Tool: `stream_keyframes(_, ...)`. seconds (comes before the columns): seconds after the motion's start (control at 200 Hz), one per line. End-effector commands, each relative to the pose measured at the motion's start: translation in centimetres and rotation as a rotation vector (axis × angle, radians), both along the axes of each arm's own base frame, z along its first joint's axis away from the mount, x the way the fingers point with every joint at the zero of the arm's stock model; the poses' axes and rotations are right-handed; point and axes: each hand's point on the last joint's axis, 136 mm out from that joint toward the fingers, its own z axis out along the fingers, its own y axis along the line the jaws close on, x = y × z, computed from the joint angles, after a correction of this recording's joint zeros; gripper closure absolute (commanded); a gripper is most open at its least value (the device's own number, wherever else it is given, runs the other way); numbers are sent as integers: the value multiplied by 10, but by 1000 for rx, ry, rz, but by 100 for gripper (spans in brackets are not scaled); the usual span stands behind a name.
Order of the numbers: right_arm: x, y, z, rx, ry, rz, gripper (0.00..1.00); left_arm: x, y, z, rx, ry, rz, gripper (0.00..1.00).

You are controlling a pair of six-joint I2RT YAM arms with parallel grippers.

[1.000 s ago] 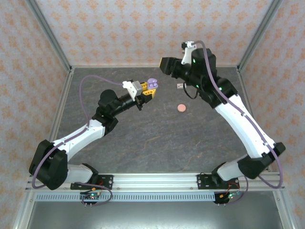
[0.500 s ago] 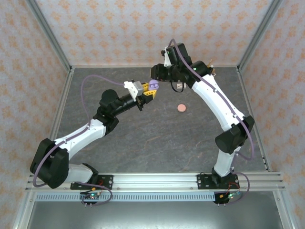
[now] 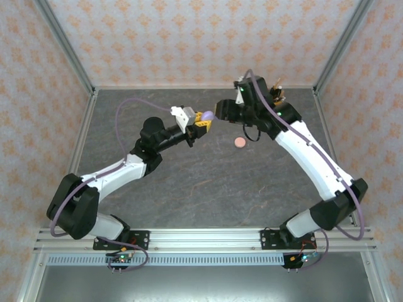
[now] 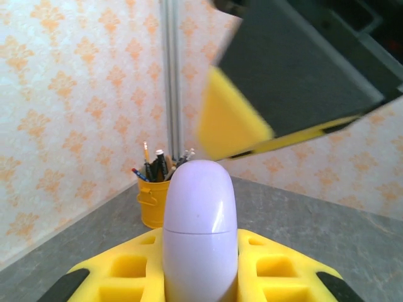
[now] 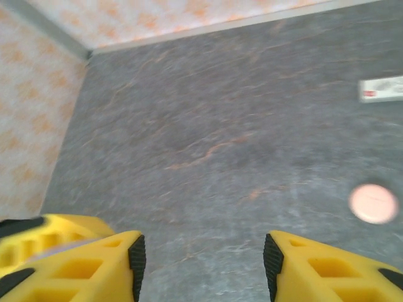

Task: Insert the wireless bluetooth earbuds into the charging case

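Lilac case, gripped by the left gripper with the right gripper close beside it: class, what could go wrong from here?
1. The lilac case stands tall between the left gripper's fingers, off the table. A knock from the open right gripper, close beside it, could tip it out.
2. Its lid looks shut, so prying it open may twist the case loose.

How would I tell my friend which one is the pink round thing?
On the grey table, look toward the far side, right of the middle. A small flat disc lies there. It is pink, while the purple case is held off the table in the left gripper.
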Motion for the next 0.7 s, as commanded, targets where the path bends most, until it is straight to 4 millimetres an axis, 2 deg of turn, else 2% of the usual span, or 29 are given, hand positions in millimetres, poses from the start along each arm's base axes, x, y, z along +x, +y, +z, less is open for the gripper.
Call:
stream_keyframes(0.0,15,-38,-7,27,-23,-194,45,29,5,-3,-61,140,105,100)
stream_keyframes(0.215,9,-50,-59,1,64,-253,45,69,-7,-72,-119,557,231,100)
stream_keyframes(0.365,1,-63,-85,-23,80,-308,44,88,-24,-127,-130,906,285,100)
stream_keyframes(0.455,-2,-69,-94,-36,92,-324,44,92,-35,-150,-146,997,299,100)
stream_keyframes(0.495,-4,-70,-97,-38,98,-327,44,92,-39,-151,-155,1010,306,100)
stream_keyframes(0.505,-4,-70,-98,-36,97,-329,44,93,-40,-162,-145,1029,316,100)
stream_keyframes(0.525,-5,-71,-99,-39,100,-331,44,93,-40,-169,-138,1047,330,100)
stream_keyframes(0.696,-11,-78,-101,-49,91,-350,44,92,-51,-203,-87,1169,388,100)
